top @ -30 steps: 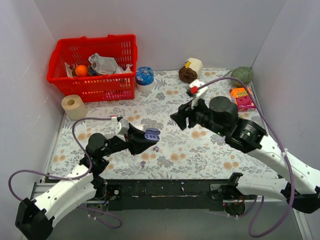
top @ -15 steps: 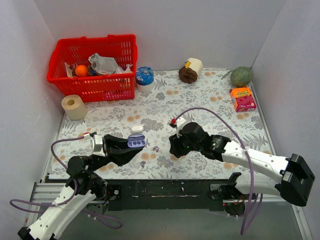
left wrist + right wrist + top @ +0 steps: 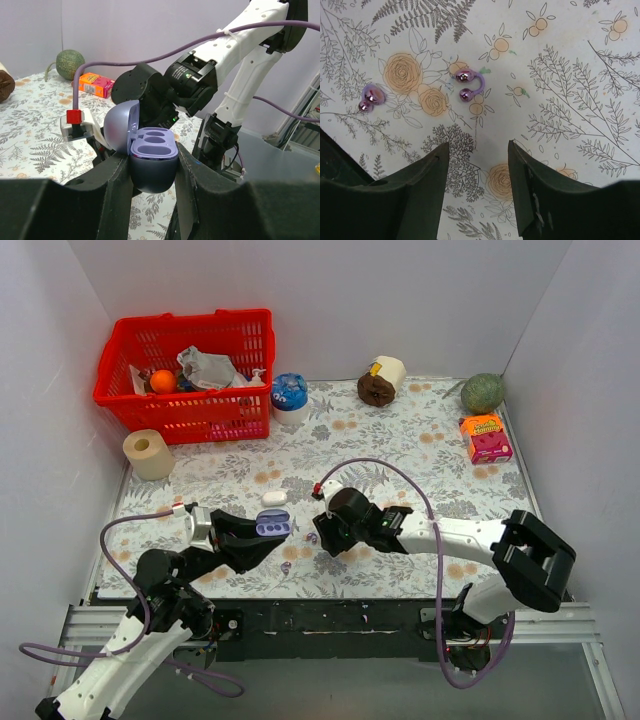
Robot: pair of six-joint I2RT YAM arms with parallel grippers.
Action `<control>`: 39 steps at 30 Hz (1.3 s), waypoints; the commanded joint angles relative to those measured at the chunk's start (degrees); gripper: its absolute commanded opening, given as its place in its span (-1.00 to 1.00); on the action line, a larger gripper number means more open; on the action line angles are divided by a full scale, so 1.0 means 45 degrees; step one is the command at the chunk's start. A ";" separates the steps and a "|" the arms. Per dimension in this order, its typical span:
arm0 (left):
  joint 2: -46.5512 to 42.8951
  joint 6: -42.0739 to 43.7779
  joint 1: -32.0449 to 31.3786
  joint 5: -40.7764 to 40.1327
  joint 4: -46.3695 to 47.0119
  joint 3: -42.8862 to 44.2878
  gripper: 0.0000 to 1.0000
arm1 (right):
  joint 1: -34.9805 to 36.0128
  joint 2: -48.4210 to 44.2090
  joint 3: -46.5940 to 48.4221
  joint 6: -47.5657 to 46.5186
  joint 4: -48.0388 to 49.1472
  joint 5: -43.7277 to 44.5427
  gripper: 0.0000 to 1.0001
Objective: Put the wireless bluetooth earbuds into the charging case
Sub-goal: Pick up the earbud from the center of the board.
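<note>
The charging case (image 3: 152,157) is a purple open case with empty sockets and its lid up. My left gripper (image 3: 152,167) is shut on it and holds it above the table; it also shows in the top view (image 3: 272,526). Two small purple earbuds lie on the floral cloth: one (image 3: 470,85) just ahead of my right gripper (image 3: 477,147), the other (image 3: 370,96) further left. In the top view they lie at the gripper's left (image 3: 312,537) and nearer the front edge (image 3: 286,567). My right gripper (image 3: 322,530) is open, empty and low over the cloth.
A small white oval object (image 3: 275,498) lies behind the left gripper. A red basket (image 3: 188,375), a paper roll (image 3: 148,453) and a blue-lidded jar (image 3: 290,396) stand at the back left. A brown roll (image 3: 381,381), a green ball (image 3: 482,392) and an orange-pink box (image 3: 485,437) stand at the back right.
My right arm has swung down and left, bringing its open gripper low beside the earbuds. My left arm first drew back toward its base with the case and has since held still.
</note>
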 commanded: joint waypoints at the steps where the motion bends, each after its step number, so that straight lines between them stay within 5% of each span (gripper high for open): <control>1: 0.0114 0.0263 -0.0030 -0.0189 -0.0434 0.0613 -1.00 | -0.0375 0.0724 0.0560 0.0670 0.1389 0.0405 0.15; 13: -0.0023 0.0399 -0.0030 -0.0462 -0.0943 0.0789 -1.00 | -0.1020 0.2209 0.1145 0.0926 0.2816 -0.0669 0.05; 39: -0.0257 0.0380 -0.0030 -0.0462 -0.1138 0.0457 -1.00 | -0.1001 0.4025 0.1673 0.0516 0.2387 -0.1900 -0.07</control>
